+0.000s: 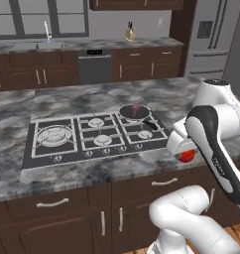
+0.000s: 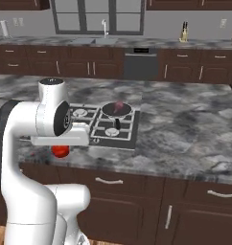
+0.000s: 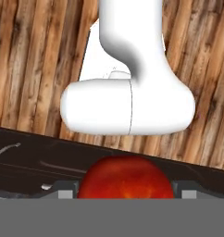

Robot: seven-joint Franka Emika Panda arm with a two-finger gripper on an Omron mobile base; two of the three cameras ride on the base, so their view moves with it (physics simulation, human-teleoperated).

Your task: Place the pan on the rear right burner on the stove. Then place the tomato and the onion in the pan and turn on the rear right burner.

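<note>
Gripper point(image 3: 125, 194) closed on the tomato point(image 3: 126, 178), red ball wedged between the two dark fingertips. Seen from the base views at the counter's front edge, right of the stove point(image 1: 42, 154), tomato point(image 1: 187, 156) peeking from under the folded white forearm. Pan point(image 1: 134, 113) sitting on the rear right burner, onion point(image 1: 137, 107) inside it. Wooden floor beyond the hand.

Item count: one pan point(image 1: 134, 113); one onion point(image 1: 137, 106); one tomato point(image 3: 126, 177); one stove point(image 1: 67, 149) with five burners; one sink faucet point(image 1: 47, 31); one knife block point(image 1: 130, 32).
</note>
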